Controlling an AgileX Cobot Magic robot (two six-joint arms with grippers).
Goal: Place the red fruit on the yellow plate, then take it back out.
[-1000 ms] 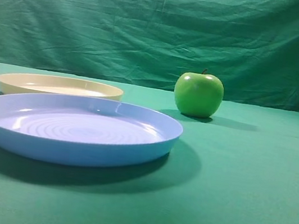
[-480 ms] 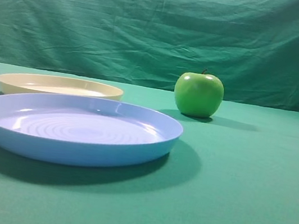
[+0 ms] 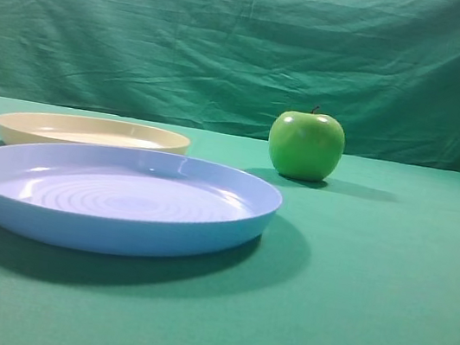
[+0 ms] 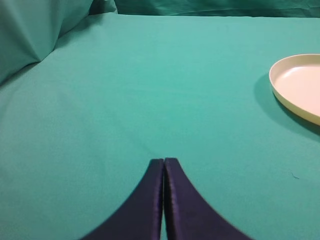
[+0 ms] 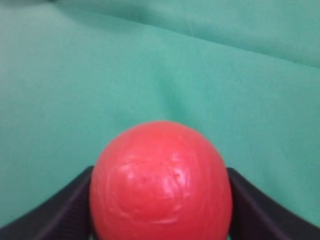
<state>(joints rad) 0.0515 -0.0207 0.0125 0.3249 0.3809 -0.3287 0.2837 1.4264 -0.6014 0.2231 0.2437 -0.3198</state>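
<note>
The red fruit (image 5: pixel 161 182) sits gripped between the two dark fingers (image 5: pixel 55 212) of the right gripper (image 5: pixel 160 200), its glossy skin filling the space from one finger to the other in the right wrist view, with green cloth (image 5: pixel 150 65) spread out beyond and beneath it. In the high exterior view only a thin dark sliver of that arm, with a trace of red beside it, shows at the far right edge, well apart from everything else on the table. The yellow plate (image 3: pixel 92 133) lies far across the cloth from the right gripper, at the left rear, with a larger blue plate (image 3: pixel 121 199) just in front of it and a green apple (image 3: pixel 305 145) standing between the plates and the arm's edge of the scene. The left gripper (image 4: pixel 163 167) rests with its fingertips pressed together, holding nothing, the yellow plate's rim ahead and to its right.
</note>
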